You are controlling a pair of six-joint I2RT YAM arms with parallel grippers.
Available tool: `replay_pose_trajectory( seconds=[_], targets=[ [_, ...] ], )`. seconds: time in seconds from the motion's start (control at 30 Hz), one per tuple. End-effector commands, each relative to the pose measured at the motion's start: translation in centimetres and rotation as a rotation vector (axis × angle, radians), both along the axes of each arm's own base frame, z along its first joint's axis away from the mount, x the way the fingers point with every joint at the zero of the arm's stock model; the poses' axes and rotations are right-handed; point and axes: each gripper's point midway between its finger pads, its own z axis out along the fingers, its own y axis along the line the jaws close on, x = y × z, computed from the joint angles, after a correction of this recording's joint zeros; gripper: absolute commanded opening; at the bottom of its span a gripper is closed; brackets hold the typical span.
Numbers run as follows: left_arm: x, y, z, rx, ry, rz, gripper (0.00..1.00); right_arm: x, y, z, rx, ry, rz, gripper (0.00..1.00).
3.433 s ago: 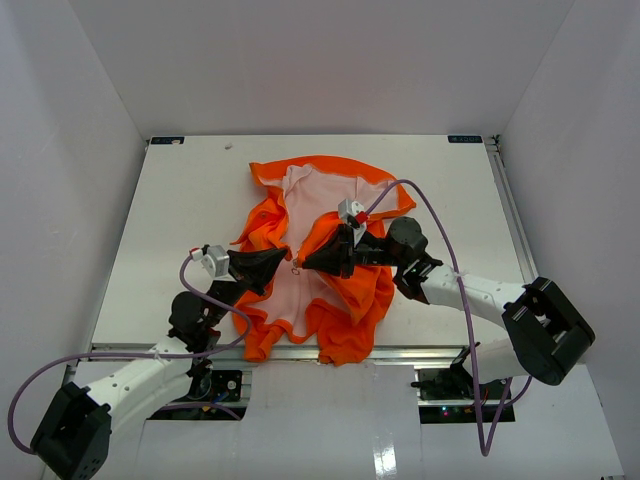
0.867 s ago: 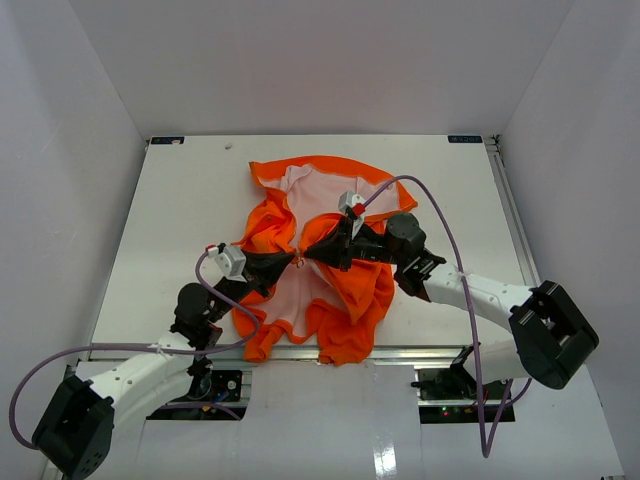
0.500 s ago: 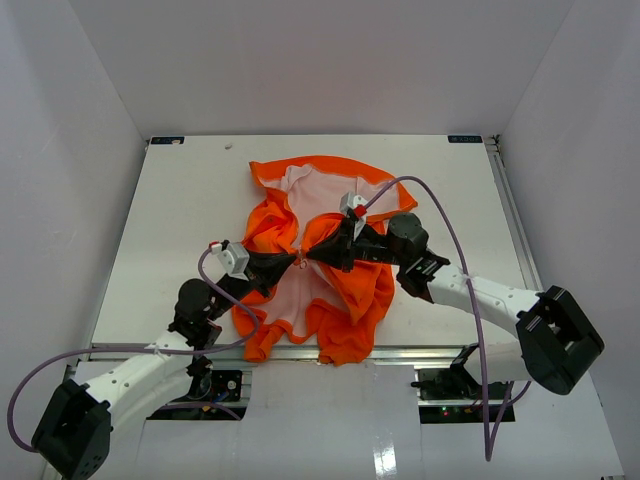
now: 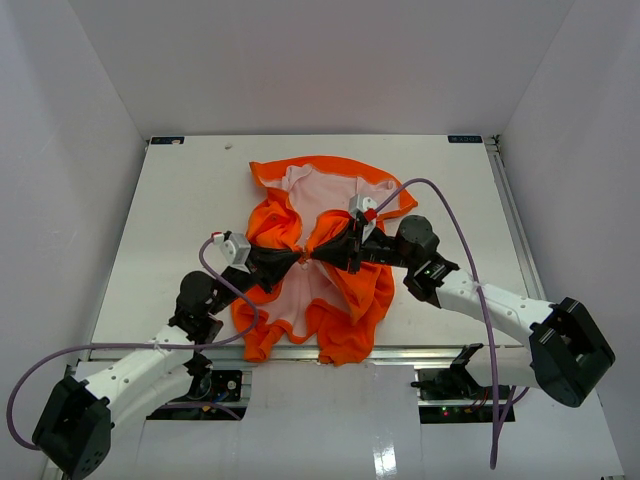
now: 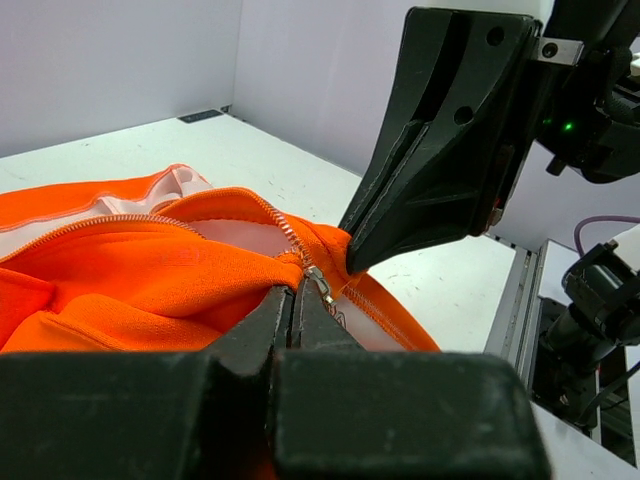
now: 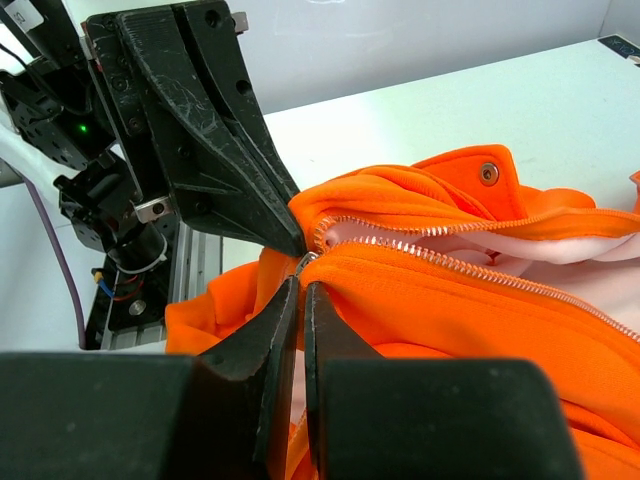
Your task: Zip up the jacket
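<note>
The orange jacket lies on the table with its pale lining showing between the front panels. My left gripper and right gripper meet tip to tip at its middle. In the left wrist view my left gripper is shut on the orange zipper edge, with the small metal pull just right of its tips. The right gripper pinches the opposite edge there. In the right wrist view my right gripper is shut on the orange edge under the slider. Two open rows of teeth run away from it.
The white table is boxed in by pale walls on three sides. A metal rail runs along its near edge. A purple cable arcs over the jacket's right side, and another loops by the left arm.
The two grippers, apart with a front panel each 3.4 s ago, have come together at the zipper. Over the last second both shifted slightly to the right.
</note>
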Motion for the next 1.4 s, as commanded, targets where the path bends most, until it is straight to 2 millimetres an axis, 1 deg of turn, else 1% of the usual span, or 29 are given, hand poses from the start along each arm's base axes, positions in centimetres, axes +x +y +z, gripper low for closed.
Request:
replay_pose_trajectory(
  seconds=[0.0, 0.07, 0.1, 0.2, 0.3, 0.47, 0.6, 0.63, 0.73, 0.77, 0.8, 0.9, 1.07, 1.2, 1.27, 1.3, 1.37],
  targets=[
    [-1.4, -0.9, 1.2, 0.001, -0.007, -0.088, 0.40, -0.6, -0.3, 4.5, 0.126, -0.121, 0.016, 0.08],
    [-1.5, -0.7, 1.4, -0.004, -0.010, -0.079, 0.49, -0.7, -0.3, 4.5, 0.126, -0.123, 0.016, 0.08],
    [-1.6, -0.5, 1.6, -0.008, -0.014, -0.072, 0.50, -0.7, -0.3, 4.6, 0.127, -0.124, 0.017, 0.08],
    [-1.6, -0.4, 1.7, 0.001, -0.008, -0.069, 0.52, -0.7, -0.3, 4.5, 0.127, -0.125, 0.019, 0.08],
    [-1.6, -0.5, 1.7, 0.013, 0.002, -0.076, 0.51, -0.7, -0.2, 4.5, 0.129, -0.122, 0.021, 0.08],
    [-1.7, -0.7, 1.7, 0.008, -0.002, -0.086, 0.45, -0.7, -0.1, 4.5, 0.131, -0.119, 0.027, 0.08],
    [-1.7, -0.9, 1.7, 0.007, -0.007, -0.095, 0.35, -0.8, -0.2, 4.4, 0.128, -0.116, 0.029, 0.08],
    [-1.6, -0.9, 1.6, 0.007, -0.005, -0.094, 0.30, -0.8, -0.2, 4.5, 0.130, -0.118, 0.029, 0.08],
    [-1.4, -1.0, 1.7, 0.008, -0.009, -0.095, 0.06, -0.9, -0.2, 4.5, 0.128, -0.117, 0.033, 0.08],
    [-1.4, -1.1, 1.7, 0.006, -0.014, -0.095, 0.02, -0.9, -0.1, 4.5, 0.127, -0.116, 0.033, 0.08],
    [-1.4, -1.0, 1.7, 0.005, -0.018, -0.095, 0.00, -0.8, -0.1, 4.4, 0.126, -0.114, 0.032, 0.08],
    [-1.5, -0.9, 1.8, 0.000, -0.036, -0.091, 0.00, -0.6, 0.1, 4.1, 0.120, -0.107, 0.031, 0.08],
    [-1.6, -0.8, 1.1, 0.048, -0.053, -0.091, 0.00, -0.3, 0.3, 4.1, 0.115, -0.099, 0.031, 0.08],
    [-2.0, -0.8, 0.8, 0.069, -0.065, -0.104, 0.00, -0.1, 0.5, 4.8, 0.121, -0.106, 0.027, 0.08],
    [-2.1, -1.1, 0.3, 0.094, -0.055, -0.123, 0.00, -0.2, 0.5, 5.1, 0.119, -0.108, 0.033, 0.08],
    [-2.0, -1.3, 0.5, 0.100, -0.053, -0.127, 0.00, -0.2, 0.5, 5.3, 0.120, -0.108, 0.034, 0.08],
    [-1.9, -1.7, -0.4, 0.128, -0.031, -0.155, 0.00, -0.2, 0.5, 5.5, 0.118, -0.109, 0.035, 0.08]
  ],
)
